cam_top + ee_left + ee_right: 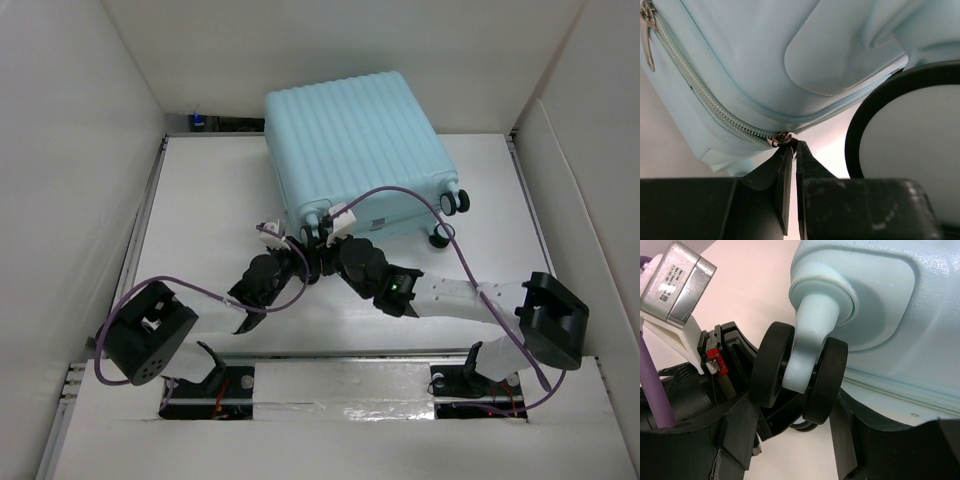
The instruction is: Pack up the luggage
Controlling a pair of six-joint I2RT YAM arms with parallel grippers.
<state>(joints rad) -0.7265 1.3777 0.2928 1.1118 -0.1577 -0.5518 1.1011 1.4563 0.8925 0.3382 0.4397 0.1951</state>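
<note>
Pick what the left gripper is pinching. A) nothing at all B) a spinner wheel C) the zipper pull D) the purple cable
C: in the left wrist view the left gripper is shut, its tips on the metal zipper pull at the end of the luggage zipper.

Black jointed links on left arm (262, 278) and right arm (365, 270); white forearm shell (450, 295) with green light (397, 285), lower right. Boxy black housings (150, 332) at bottom corners. Thin purple cable (420, 205). Silver labelled module (677, 282), upper left. Matte black left gripper (791, 146).
</note>
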